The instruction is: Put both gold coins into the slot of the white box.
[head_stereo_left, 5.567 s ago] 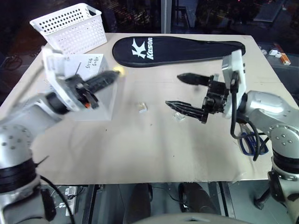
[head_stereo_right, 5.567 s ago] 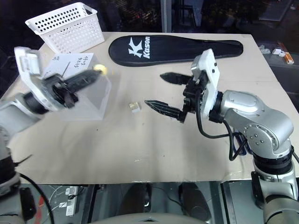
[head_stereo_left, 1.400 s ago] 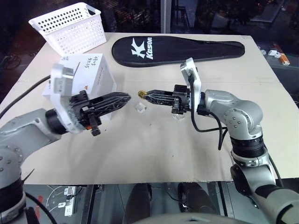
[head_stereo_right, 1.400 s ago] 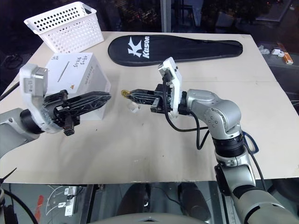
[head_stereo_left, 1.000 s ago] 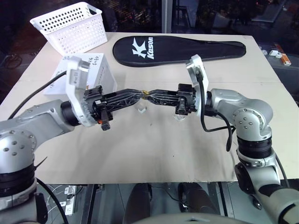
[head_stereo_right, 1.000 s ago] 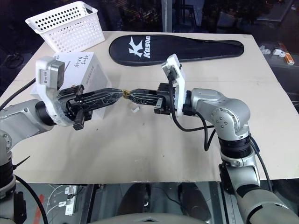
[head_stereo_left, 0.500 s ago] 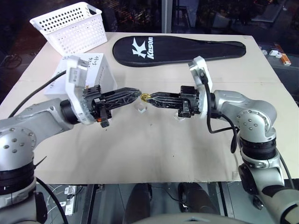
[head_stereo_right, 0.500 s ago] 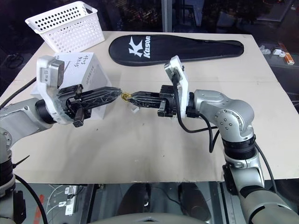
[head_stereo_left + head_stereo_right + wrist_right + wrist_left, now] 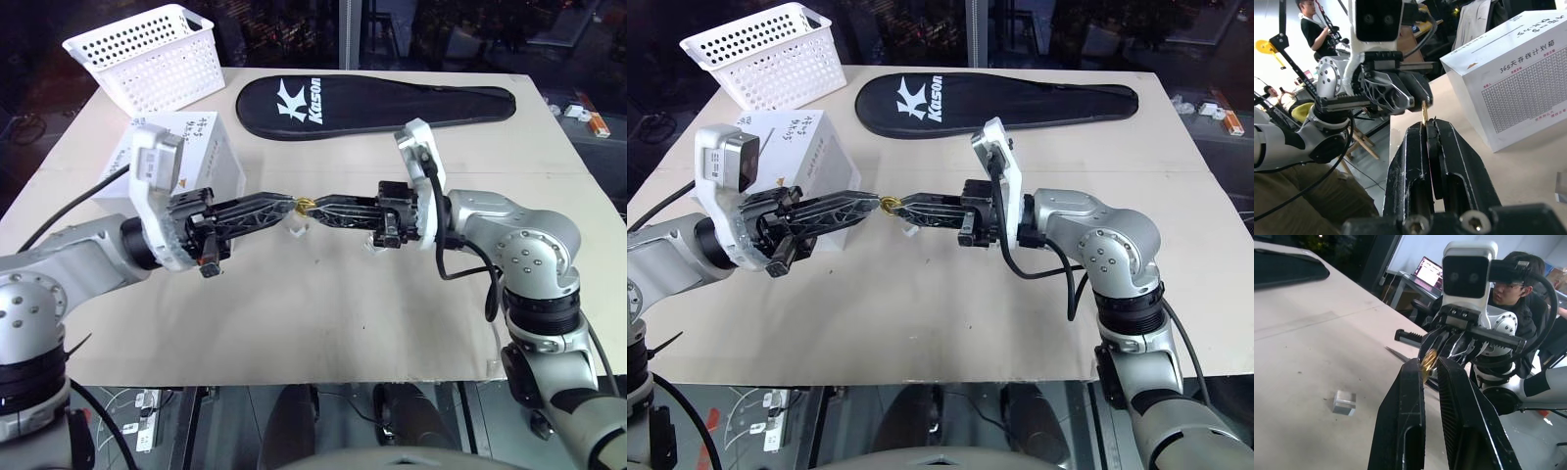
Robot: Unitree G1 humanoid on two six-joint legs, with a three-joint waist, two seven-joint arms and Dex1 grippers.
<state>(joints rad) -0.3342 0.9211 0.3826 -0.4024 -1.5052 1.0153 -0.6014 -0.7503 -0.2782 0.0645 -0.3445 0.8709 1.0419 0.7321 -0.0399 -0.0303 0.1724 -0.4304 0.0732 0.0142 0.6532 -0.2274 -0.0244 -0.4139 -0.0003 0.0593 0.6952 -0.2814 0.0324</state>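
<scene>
Pinching one gold coin [image 9: 890,205] between both grippers, seemingly, beside the white box [image 9: 801,157].

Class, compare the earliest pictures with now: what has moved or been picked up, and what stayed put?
The right gripper, open then, has shut on a gold coin. Both arms swung inward until the grippers met at the coin. The white box, basket and black case stayed put.

Head views are evenly lit from above – the table [image 9: 323,313] is bright, everything past its edges falls off to near black. Shadows under the arms are soft. Wrist views are rougher – the near fingers [image 9: 1400,431] are dark and slightly soft, and the background behind them blows out pale.
</scene>
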